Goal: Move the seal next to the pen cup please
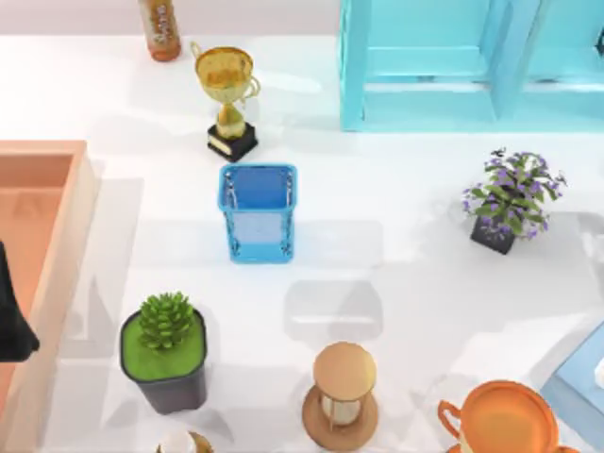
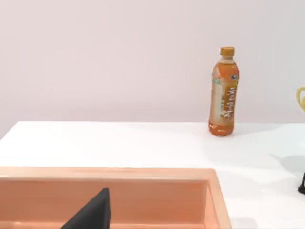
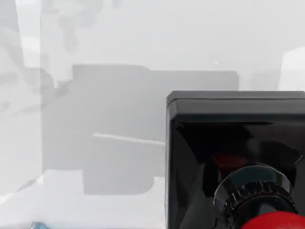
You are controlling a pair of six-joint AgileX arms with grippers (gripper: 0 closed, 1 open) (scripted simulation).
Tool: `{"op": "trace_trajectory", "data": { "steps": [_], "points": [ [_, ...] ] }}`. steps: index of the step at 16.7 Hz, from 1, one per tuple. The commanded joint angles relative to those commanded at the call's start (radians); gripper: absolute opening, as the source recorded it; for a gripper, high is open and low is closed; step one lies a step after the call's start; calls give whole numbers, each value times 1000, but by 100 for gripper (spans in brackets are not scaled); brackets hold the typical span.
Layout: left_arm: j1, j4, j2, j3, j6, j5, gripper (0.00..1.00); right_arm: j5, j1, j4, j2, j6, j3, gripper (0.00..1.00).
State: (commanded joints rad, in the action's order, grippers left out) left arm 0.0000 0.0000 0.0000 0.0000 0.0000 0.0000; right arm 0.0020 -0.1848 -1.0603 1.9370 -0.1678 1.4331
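The seal point(image 3: 238, 162) is close up in the right wrist view, with its black square base and red knob point(image 3: 276, 222). It hangs above the white table, held by my right gripper, and its shadow lies on the surface below. The pen cup point(image 1: 258, 212), blue with a square mouth, stands upright left of the table's middle. A grey shadow point(image 1: 332, 311) lies on the table just in front and to the right of the cup. My left gripper point(image 1: 9, 321) is parked at the left edge over an orange tray point(image 1: 57, 236).
A gold trophy point(image 1: 228, 99) and an orange bottle point(image 1: 160, 28) stand behind the cup. In front are a potted succulent point(image 1: 165, 349) and an hourglass point(image 1: 342, 396). A purple-flowered plant point(image 1: 510, 203), an orange pot point(image 1: 500, 420) and a cyan shelf point(image 1: 453, 66) stand on the right.
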Motion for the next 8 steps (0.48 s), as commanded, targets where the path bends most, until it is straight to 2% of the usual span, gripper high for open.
{"op": "trace_trajectory", "data": {
  "steps": [5,8],
  "points": [
    [0,0,0,0,0,0,100,0,198,-297,-50,196,217,0],
    [0,0,0,0,0,0,100,0,286,-397,-81,284,305,0]
  ]
}}
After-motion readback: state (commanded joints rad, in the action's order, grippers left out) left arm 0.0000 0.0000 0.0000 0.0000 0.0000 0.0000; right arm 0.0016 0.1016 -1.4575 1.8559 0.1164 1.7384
